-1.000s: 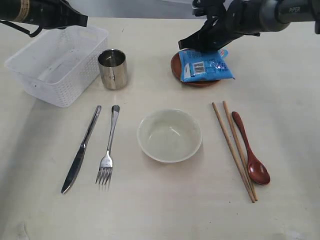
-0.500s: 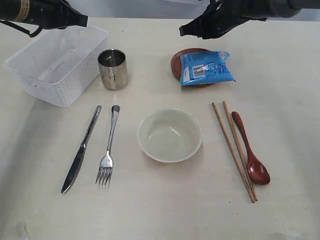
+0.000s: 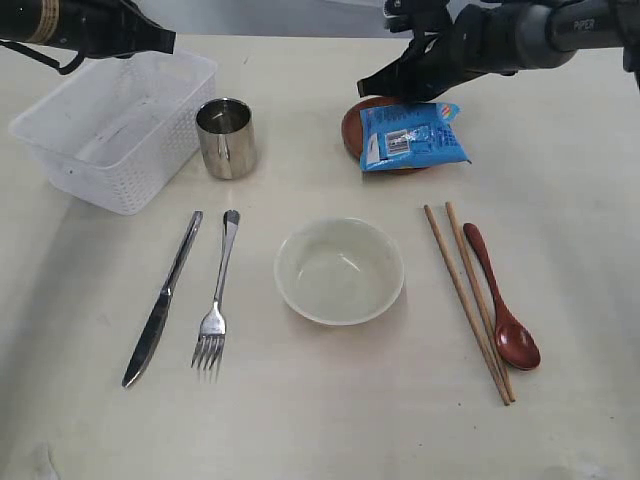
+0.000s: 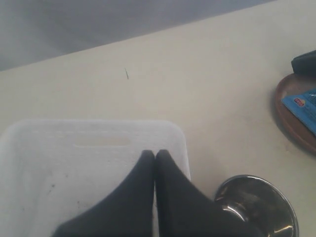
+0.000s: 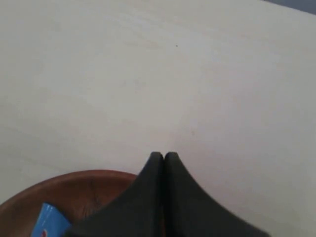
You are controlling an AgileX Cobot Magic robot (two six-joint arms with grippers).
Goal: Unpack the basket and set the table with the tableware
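White lattice basket [image 3: 115, 130], far left on the table [image 3: 300, 430], looks empty: light, springy plastic, best taken at its rim or handle slot. The tableware is laid out: cup [image 3: 226, 138], knife [image 3: 162, 298], fork [image 3: 220, 290], bowl [image 3: 339, 270], chopsticks [image 3: 465, 300], spoon [image 3: 515, 343]. The steel is probably slick and the bowl brittle. The saucer [image 3: 350, 130] lies under a packet [image 3: 412, 135]. Left gripper [image 4: 154, 155] over the basket and right gripper [image 5: 163, 157] over the saucer rim both have fingers pressed together, empty
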